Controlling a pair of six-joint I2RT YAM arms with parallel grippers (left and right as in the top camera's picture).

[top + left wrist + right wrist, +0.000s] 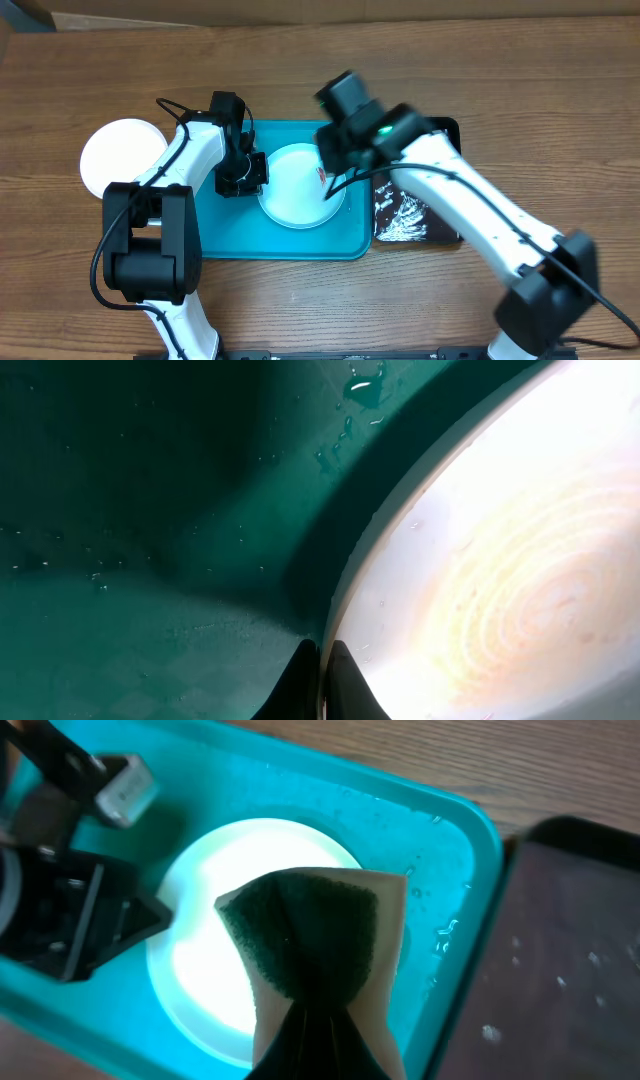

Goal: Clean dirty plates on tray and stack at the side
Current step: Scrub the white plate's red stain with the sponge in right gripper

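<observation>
I am pinching the rim of a pale plate [295,190] with my left end effector [322,670]. Its jaws are almost together, with only the thin rim between them. The plate is lying in the turquoise tray [300,243], near its middle, and water drops [365,385] are sitting on the tray floor beside it. My right end effector [315,1035] is clamping a sponge [310,930] by its lower edge, jaws drawn tight, with the green scouring face toward the wrist camera. The sponge is hanging over the plate's right side; it is not touching. A second plate [120,155], white, is resting on the bench [500,60] left of the tray, apart from it. A black tray [570,920] is sitting just right of the turquoise one.
</observation>
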